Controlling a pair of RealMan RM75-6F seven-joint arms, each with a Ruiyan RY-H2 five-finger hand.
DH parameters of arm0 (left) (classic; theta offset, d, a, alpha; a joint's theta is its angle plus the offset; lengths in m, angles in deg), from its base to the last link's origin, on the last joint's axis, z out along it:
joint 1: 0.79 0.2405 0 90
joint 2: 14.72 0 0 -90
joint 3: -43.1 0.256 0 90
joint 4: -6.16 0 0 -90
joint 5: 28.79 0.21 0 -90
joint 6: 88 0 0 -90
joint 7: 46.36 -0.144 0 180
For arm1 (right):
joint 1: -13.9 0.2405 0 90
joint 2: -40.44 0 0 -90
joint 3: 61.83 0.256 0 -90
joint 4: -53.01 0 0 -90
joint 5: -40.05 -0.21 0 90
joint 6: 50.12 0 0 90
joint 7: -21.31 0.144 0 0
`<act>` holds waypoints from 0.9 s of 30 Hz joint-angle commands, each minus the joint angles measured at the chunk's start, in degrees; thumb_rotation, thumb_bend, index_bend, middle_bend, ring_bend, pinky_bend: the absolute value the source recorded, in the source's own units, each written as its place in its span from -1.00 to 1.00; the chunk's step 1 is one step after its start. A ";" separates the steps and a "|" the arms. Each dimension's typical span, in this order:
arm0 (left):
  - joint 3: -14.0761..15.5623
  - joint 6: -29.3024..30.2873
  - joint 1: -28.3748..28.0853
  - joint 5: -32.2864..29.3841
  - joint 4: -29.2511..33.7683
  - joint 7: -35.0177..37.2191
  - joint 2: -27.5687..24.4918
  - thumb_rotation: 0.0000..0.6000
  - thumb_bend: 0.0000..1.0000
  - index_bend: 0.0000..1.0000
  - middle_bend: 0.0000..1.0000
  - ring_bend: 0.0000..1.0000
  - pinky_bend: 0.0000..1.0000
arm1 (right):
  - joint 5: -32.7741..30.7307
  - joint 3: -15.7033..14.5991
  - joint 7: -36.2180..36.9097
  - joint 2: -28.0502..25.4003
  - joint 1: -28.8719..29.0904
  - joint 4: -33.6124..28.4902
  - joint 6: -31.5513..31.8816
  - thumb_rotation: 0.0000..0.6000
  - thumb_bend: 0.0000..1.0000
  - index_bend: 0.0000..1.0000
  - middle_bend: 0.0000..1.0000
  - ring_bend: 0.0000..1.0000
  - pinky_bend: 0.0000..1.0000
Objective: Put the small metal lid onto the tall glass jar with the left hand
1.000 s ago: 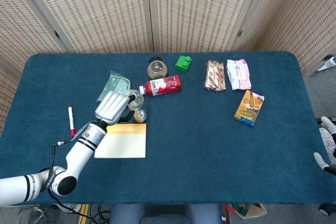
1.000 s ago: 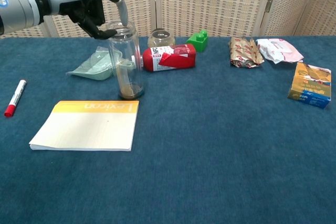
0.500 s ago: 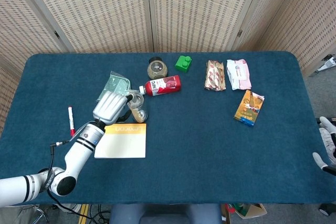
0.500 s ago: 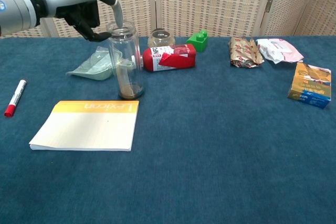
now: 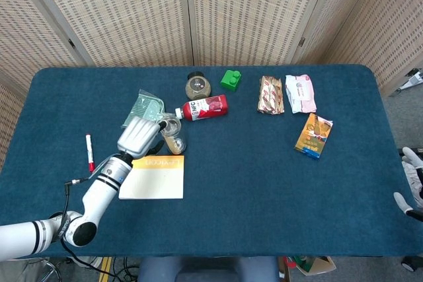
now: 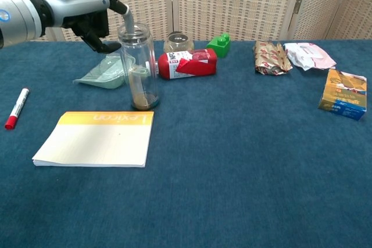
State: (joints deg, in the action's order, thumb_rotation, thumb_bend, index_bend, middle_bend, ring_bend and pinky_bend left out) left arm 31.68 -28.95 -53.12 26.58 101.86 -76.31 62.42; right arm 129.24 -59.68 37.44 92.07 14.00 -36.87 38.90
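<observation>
The tall glass jar (image 6: 139, 74) stands upright just beyond the notebook, and from above in the head view the tall glass jar (image 5: 170, 130) shows mostly its mouth. No lid sits on its mouth. My left hand (image 6: 81, 10) hovers at the jar's upper left with one fingertip close to the rim and nothing held; in the head view the left hand (image 5: 139, 135) covers the jar's left side. At the table's right edge only part of my right hand (image 5: 410, 186) shows, fingers apart and empty.
A yellow-topped notebook (image 6: 96, 137) lies in front of the jar and a red marker (image 6: 15, 107) to its left. Behind the jar are a green packet (image 6: 102, 71), a lying red bottle (image 6: 186, 63), a small round jar (image 6: 178, 42) and a green block (image 6: 219, 45). Snack packs (image 6: 343, 101) lie at right.
My left hand has dipped slightly, one finger still at the top of the jar. The jar and everything else stayed put.
</observation>
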 commanded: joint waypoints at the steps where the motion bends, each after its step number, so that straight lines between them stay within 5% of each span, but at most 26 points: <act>1: 0.02 -0.04 -0.04 -0.07 -0.21 -0.03 0.27 1.00 -0.15 -0.26 1.00 1.00 1.00 | -0.02 0.02 0.02 0.01 0.01 0.03 -0.01 1.00 -0.39 -0.96 -0.56 -0.84 -0.53; 27: 0.40 -0.40 -0.22 -0.61 -0.53 -1.19 1.44 1.00 -0.15 -0.26 1.00 1.00 1.00 | -0.16 0.05 0.20 0.18 -0.11 0.39 0.04 1.00 -0.39 -0.96 -0.56 -0.84 -0.53</act>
State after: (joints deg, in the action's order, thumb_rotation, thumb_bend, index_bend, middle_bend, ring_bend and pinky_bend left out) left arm 32.08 -29.36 -53.33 25.97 101.32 -77.50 63.86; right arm 129.08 -59.63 37.64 92.26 13.89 -36.48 38.94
